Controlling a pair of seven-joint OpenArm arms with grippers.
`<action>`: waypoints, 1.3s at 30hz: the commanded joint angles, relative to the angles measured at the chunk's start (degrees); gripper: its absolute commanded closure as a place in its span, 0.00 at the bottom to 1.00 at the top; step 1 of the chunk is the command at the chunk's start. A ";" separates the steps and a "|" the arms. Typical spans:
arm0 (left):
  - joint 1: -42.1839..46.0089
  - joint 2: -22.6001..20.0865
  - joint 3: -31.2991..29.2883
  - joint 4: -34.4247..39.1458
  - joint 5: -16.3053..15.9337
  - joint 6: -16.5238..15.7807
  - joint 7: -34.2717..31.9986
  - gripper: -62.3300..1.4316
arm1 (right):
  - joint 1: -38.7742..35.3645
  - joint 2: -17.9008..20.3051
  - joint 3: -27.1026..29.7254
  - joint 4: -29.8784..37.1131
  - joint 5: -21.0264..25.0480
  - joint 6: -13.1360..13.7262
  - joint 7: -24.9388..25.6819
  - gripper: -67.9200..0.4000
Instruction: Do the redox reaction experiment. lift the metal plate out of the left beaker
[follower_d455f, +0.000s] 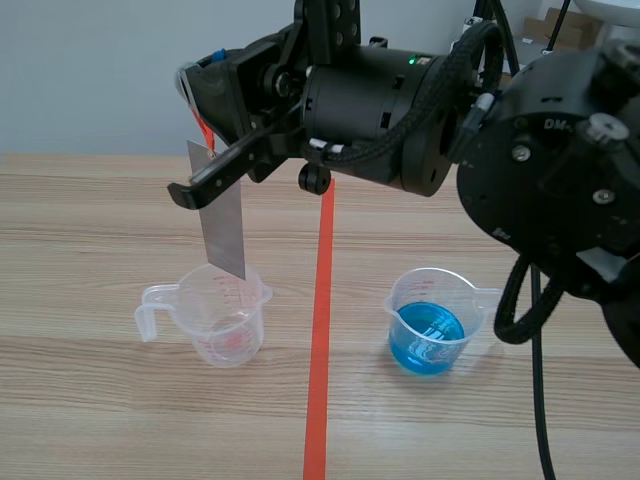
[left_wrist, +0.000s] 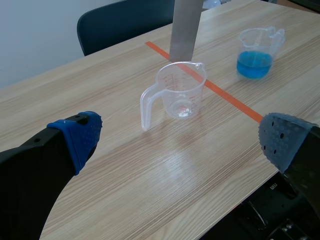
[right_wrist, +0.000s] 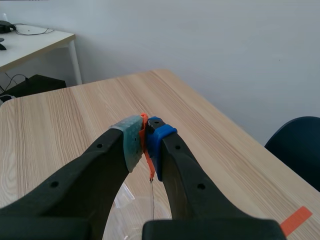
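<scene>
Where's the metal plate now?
Scene view: the plate hangs upright from the right claw, left of the tape line, its lower edge about at the rim of the left beaker.

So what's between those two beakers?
Only the orange-red tape line on bare table, between the left beaker and the blue-liquid beaker; the scene view shows it.

Black arm with braided cables, silver screws, a green light; jaws carry dotted pads.

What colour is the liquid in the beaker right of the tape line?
The liquid is bright blue, clearest in the scene view.
</scene>
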 joint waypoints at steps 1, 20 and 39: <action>0.07 0.00 -0.26 0.66 -0.55 -0.11 -0.96 0.00 | 1.75 0.48 0.17 0.87 0.98 -0.20 0.74 1.00; 0.07 0.00 -0.26 0.66 -0.55 -0.11 -0.96 0.00 | 13.33 13.55 -0.81 1.81 18.16 3.52 2.78 1.00; 0.07 0.00 -0.26 0.66 -0.55 -0.13 -0.96 0.00 | 28.89 20.06 -12.44 1.81 23.34 6.51 4.72 1.00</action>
